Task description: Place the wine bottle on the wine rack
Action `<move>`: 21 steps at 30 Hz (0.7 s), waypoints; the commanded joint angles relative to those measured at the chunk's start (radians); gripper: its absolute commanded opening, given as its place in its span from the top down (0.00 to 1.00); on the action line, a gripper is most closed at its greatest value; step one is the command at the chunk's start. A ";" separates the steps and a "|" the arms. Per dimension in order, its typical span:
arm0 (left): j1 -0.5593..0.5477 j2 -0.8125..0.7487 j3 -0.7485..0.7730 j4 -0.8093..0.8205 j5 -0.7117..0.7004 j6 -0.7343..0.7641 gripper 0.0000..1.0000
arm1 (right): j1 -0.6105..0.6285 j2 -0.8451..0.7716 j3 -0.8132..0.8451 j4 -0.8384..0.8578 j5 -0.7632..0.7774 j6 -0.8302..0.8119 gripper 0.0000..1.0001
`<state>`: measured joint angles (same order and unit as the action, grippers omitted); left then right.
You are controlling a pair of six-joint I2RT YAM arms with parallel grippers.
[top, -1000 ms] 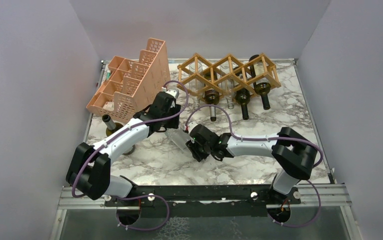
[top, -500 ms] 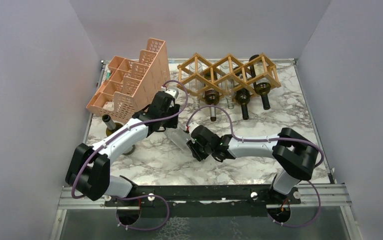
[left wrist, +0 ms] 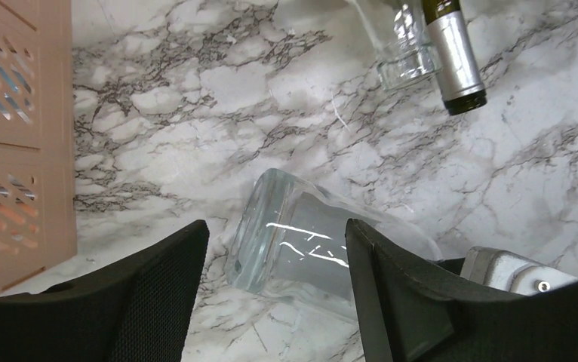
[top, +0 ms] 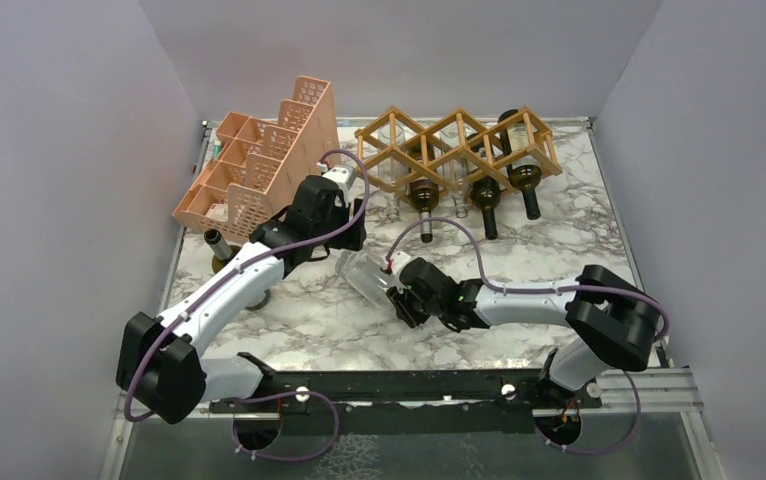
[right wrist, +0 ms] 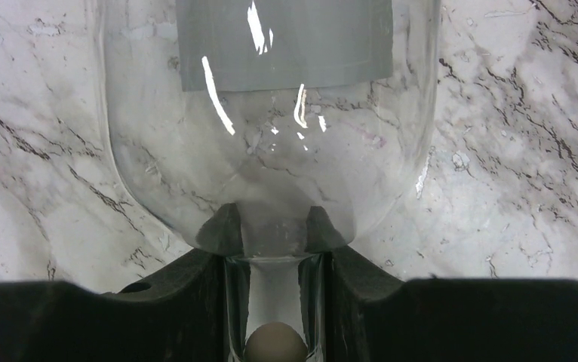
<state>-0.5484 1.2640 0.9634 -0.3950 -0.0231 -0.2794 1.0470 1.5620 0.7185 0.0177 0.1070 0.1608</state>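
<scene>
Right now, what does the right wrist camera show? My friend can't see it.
The right tool clamps the neck of a clear glass wine bottle with a grey label. Behind it lies a white, grey-veined marble table.

A clear glass bottle (right wrist: 271, 151) fills the middle of the view, its body running up toward 12 o'clock and its narrow neck pointing down to 6 o'clock. The right gripper (right wrist: 273, 230) is closed on the neck just below the shoulder, one black finger (right wrist: 218, 230) pressed to each side. A grey label (right wrist: 282, 41) spans the body at 12 o'clock. A round tan stopper (right wrist: 275, 345) shows in the neck at 6 o'clock. White marble table (right wrist: 512, 151) with dark veins lies behind.
</scene>
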 commanded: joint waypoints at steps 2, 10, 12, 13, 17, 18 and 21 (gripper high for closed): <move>-0.002 -0.066 0.077 -0.005 -0.019 -0.008 0.28 | -0.003 -0.121 -0.011 0.277 0.010 -0.038 0.99; -0.002 -0.196 0.166 -0.002 -0.114 0.046 0.25 | -0.003 -0.238 -0.040 0.365 0.013 -0.038 0.99; -0.002 -0.236 0.185 0.004 -0.135 0.064 0.24 | -0.003 -0.268 -0.040 0.379 0.021 -0.036 0.99; -0.001 -0.255 0.192 0.010 -0.146 0.071 0.24 | -0.004 -0.283 -0.038 0.386 0.024 -0.033 0.99; -0.001 -0.341 0.202 0.045 -0.172 0.095 0.23 | -0.003 -0.347 -0.019 0.410 0.053 -0.017 0.99; -0.002 -0.360 0.201 0.056 -0.175 0.099 0.23 | -0.003 -0.360 -0.008 0.411 0.066 -0.012 0.99; -0.001 -0.421 0.189 0.089 -0.181 0.107 0.23 | -0.004 -0.392 0.031 0.412 0.127 0.004 0.99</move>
<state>-0.5484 0.9131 1.1385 -0.3706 -0.1585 -0.2077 1.0470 1.2606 0.6476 0.1688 0.1287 0.1413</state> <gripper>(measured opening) 0.767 0.387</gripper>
